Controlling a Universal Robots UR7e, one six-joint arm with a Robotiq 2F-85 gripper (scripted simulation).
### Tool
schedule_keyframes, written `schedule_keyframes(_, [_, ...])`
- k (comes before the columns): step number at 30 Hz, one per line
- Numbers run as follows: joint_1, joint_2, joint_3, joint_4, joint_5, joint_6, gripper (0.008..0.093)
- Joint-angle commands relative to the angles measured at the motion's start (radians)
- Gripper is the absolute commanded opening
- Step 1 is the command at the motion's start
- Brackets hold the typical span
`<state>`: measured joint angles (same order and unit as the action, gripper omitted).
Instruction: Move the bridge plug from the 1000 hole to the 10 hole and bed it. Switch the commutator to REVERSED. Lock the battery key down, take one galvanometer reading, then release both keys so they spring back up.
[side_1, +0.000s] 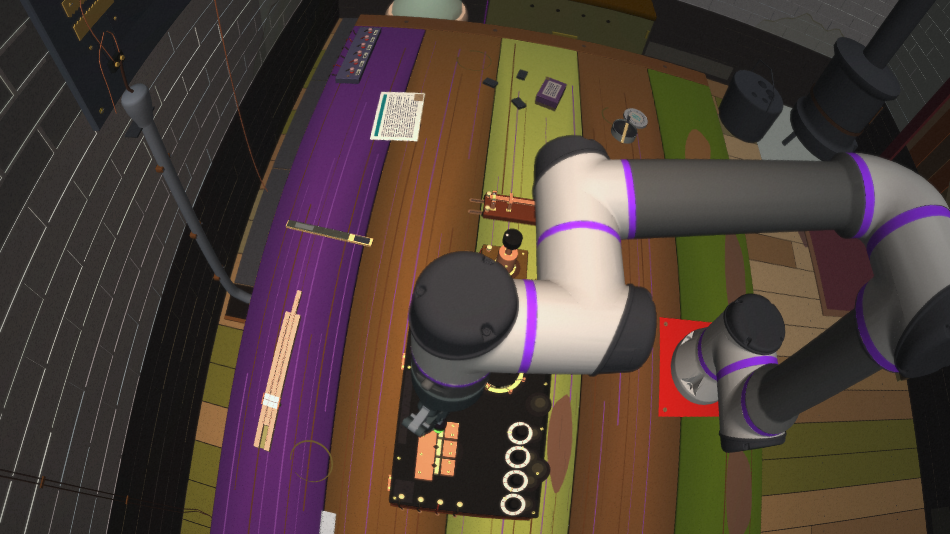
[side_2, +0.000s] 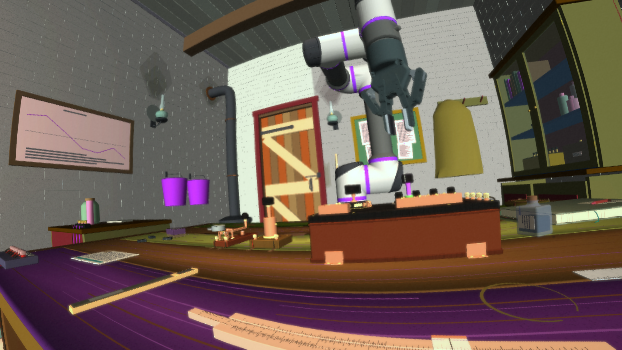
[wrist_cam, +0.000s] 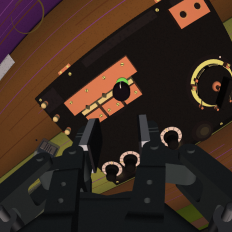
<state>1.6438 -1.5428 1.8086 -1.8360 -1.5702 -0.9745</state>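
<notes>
The bridge plug (wrist_cam: 121, 91), a black knob with a green collar, stands upright in the copper block strip (wrist_cam: 101, 90) on the black bridge box (side_1: 468, 451). In the second side camera it shows as a small dark knob on a pink stem (side_2: 408, 186). My gripper (wrist_cam: 117, 135) hangs well above it (side_2: 395, 120), open and holding nothing. Farther along the bench stand the commutator (side_1: 508, 256) with its black ball handle and the copper key block (side_1: 508, 207).
The arm's elbow and forearm (side_1: 598, 266) span the bench above the box. Several white-ringed dials (side_1: 517, 468) and a yellow-ringed dial (wrist_cam: 212, 85) sit on the box. A slide rule (side_1: 279, 372) and a ruler (side_1: 329, 232) lie on the purple strip.
</notes>
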Motion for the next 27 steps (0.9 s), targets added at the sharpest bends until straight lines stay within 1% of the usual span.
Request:
schedule_keyframes(1, [-0.005,-0.007,0.006,0.0,0.0,-0.005,0.036])
schedule_keyframes(3, [-0.021,-0.027,0.027,0.0,0.0,-0.021,0.036])
schedule_keyframes(5, [-0.049,-0.06,0.059,0.0,-0.001,-0.048,0.036])
schedule_keyframes(11, [-0.175,-0.19,0.174,0.015,-0.001,-0.173,0.036])
schedule_keyframes(15, [-0.242,-0.248,0.22,0.027,0.0,-0.241,0.036])
schedule_keyframes(17, [-0.255,-0.259,0.228,0.03,0.0,-0.255,0.036])
schedule_keyframes(21, [-0.258,-0.261,0.23,0.03,0.0,-0.252,0.036])
schedule_keyframes(23, [-0.258,-0.261,0.23,0.03,0.0,-0.211,0.036])
schedule_keyframes(27, [-0.259,-0.262,0.231,0.03,0.0,-0.061,0.036])
